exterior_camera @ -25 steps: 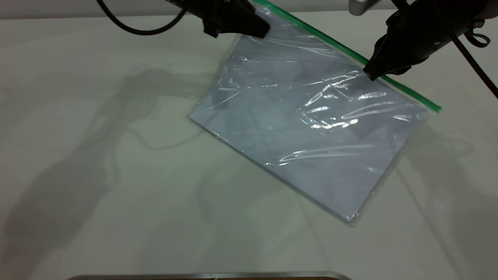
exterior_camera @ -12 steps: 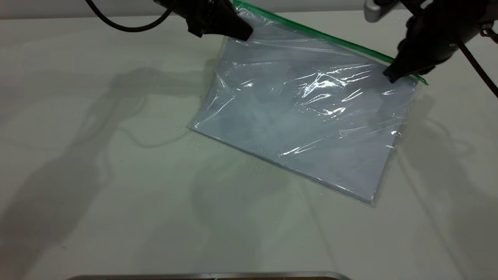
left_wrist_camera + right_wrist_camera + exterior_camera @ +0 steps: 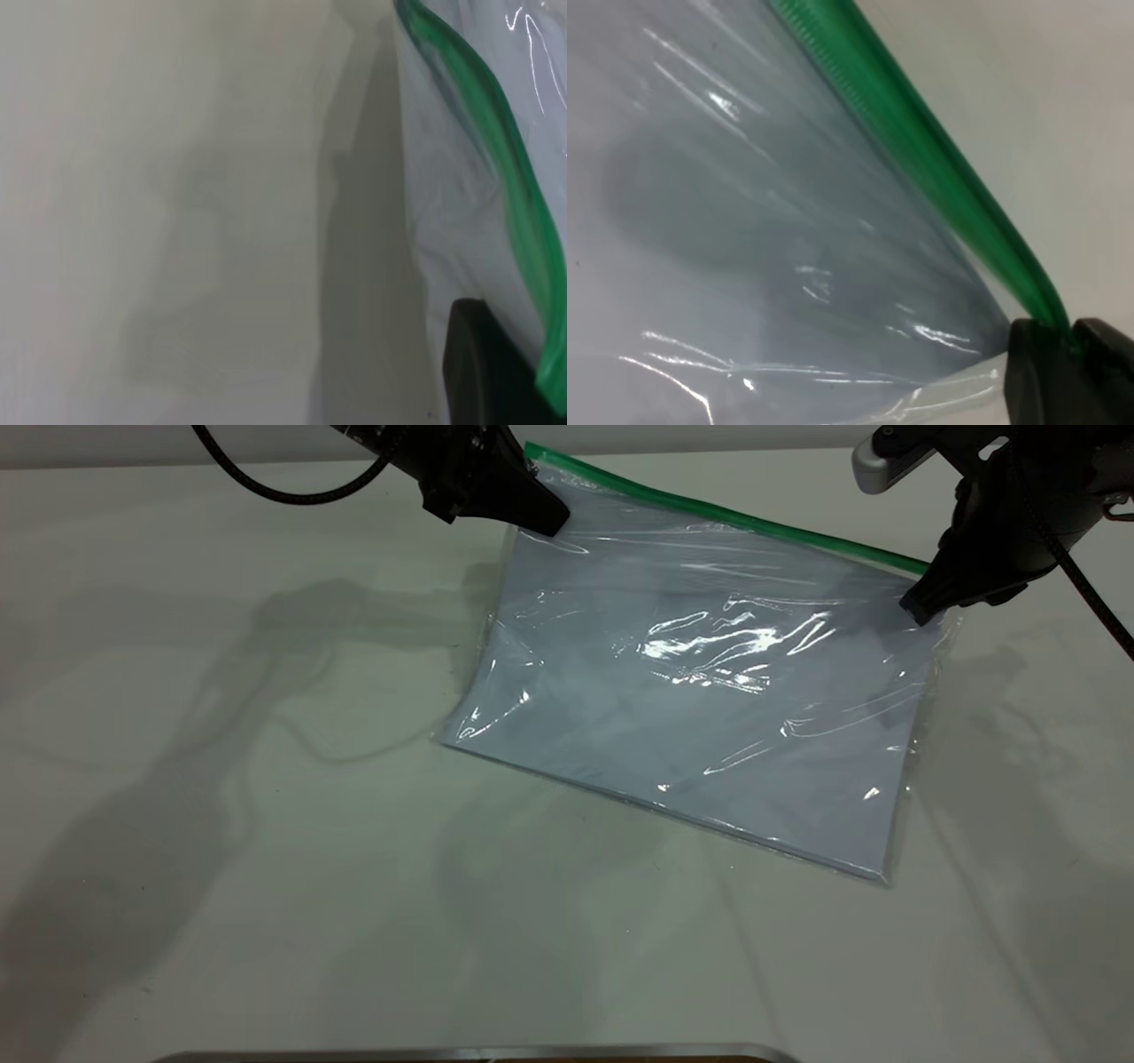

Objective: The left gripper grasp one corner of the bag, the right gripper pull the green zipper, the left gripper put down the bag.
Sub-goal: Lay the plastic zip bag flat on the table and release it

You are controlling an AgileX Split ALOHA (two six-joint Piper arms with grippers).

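Observation:
The bag (image 3: 700, 691), a clear pouch with white paper inside, hangs tilted with its lower edge on the table. The green zipper (image 3: 726, 514) runs along its raised far edge. My left gripper (image 3: 540, 518) is shut on the corner of the bag (image 3: 536, 456) at the zip's left end and holds it up; the left wrist view shows one black finger (image 3: 483, 372) beside the zipper (image 3: 505, 159). My right gripper (image 3: 917, 607) is shut on the zipper at its right end. In the right wrist view the zipper (image 3: 921, 150) runs in between my two fingertips (image 3: 1041, 372).
The pale table (image 3: 266, 824) spreads to the left and front of the bag. A metal edge (image 3: 478, 1052) lies along the front. The left arm's black cable (image 3: 283, 489) hangs at the back left.
My right gripper has slid right along the green zipper to its right end. My left gripper has shifted a little left. The bag has swung so the zip lies flatter.

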